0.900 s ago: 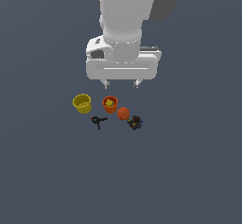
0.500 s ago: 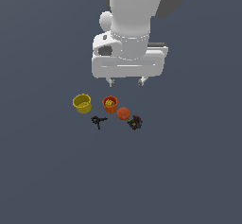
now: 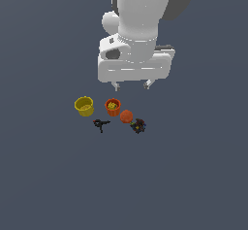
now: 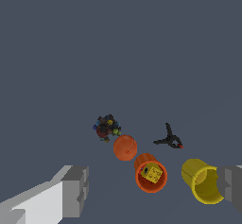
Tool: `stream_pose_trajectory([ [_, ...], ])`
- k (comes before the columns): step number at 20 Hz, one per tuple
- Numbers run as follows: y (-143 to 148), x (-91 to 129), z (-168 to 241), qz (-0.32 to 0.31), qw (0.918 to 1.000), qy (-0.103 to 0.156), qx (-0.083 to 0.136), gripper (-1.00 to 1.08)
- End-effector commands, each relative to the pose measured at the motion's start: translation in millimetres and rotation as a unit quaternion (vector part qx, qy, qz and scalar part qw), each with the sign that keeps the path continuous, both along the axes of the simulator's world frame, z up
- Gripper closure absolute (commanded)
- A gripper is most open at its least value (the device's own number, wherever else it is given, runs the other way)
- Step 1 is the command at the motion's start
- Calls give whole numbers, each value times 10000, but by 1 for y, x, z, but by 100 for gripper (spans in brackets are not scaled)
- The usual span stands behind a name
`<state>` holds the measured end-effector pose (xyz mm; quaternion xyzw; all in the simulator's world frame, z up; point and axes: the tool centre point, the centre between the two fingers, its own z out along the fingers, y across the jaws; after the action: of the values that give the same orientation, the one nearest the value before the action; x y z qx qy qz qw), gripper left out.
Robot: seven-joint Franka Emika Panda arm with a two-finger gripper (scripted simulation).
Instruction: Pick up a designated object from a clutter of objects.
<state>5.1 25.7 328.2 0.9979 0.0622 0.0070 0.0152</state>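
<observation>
**A:** How is the gripper [image 3: 131, 85] seen to be set?

**B:** It is held well above the grey floor [image 3: 48, 175], with its two fingers spread wide apart. In the wrist view a grey fingertip [image 4: 75, 190] is seen at one side and the other at the opposite edge, and nothing is gripped between them. No item is touched by it.

**A:** Where is the dark speckled lump [image 3: 138, 125] placed?

**B:** It is found at the end of the cluster toward the exterior view's right, lying on the floor. The orange ball [image 3: 126, 116] is set just beside it; whether the two are touching cannot be told, since the gap is too small to be judged. In the wrist view the lump [image 4: 107, 127] is shown with dark, blue, reddish and yellow specks, and the ball [image 4: 125, 147] is seen close against it.

**A:** And the other pieces?

**B:** The orange cup [image 3: 113, 106] is stood upright next to the ball, and something yellow is held inside it, shown as a small block in the wrist view. The yellow cup [image 3: 84, 106] is set apart from it, toward the exterior view's left. The thin black piece [image 3: 100, 123] is laid on the floor in front of the gap between the two cups, clear of both.
</observation>
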Motion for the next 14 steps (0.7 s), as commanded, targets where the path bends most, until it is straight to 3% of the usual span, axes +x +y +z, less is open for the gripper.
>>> stream_pose_trajectory([
  [1, 1, 1, -9, 111, 9999, 10, -9, -92],
  [9, 9, 5, -59, 804, 9967, 45, -46, -92],
  [14, 17, 3, -108, 1495, 9887, 79, -53, -92],
])
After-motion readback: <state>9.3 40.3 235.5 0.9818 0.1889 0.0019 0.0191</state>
